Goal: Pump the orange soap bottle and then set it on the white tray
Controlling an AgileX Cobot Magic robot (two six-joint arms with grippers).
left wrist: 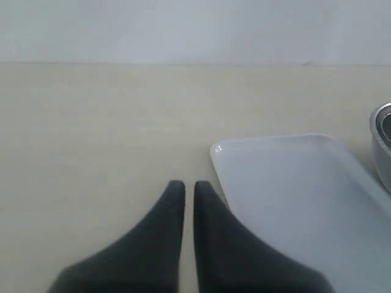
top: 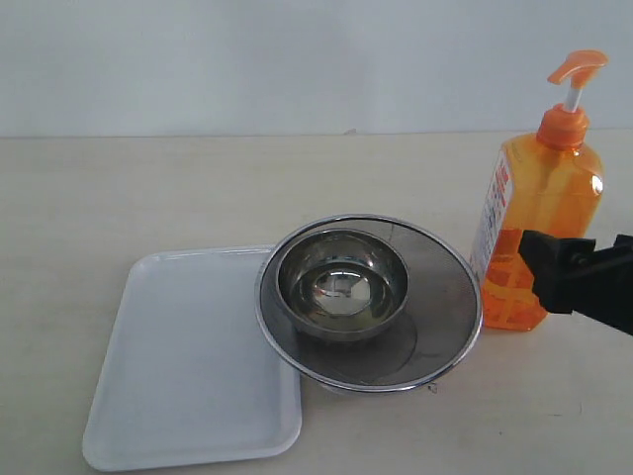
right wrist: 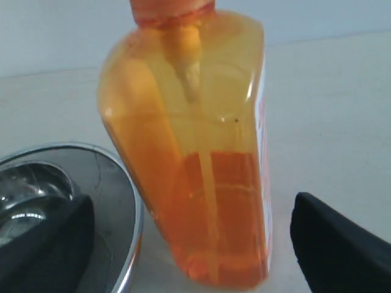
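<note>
The orange soap bottle (top: pixel 539 213) stands upright at the right of the table, pump head up, label facing left. My right gripper (top: pixel 559 272) is open just in front of its lower body. In the right wrist view the bottle (right wrist: pixel 201 159) stands between the two wide-spread fingers (right wrist: pixel 333 244), neither touching it. The white tray (top: pixel 188 366) lies flat at the front left. My left gripper (left wrist: pixel 184 186) is shut with nothing in it, hovering beside the tray's corner (left wrist: pixel 293 183); it is out of the exterior view.
A round steel mesh strainer (top: pixel 440 327) with a steel bowl (top: pixel 341 282) inside it sits between the tray and the bottle, overlapping the tray's right edge. Its rim (right wrist: pixel 131 201) lies close to the bottle's base and one right finger. Bare beige table surrounds them.
</note>
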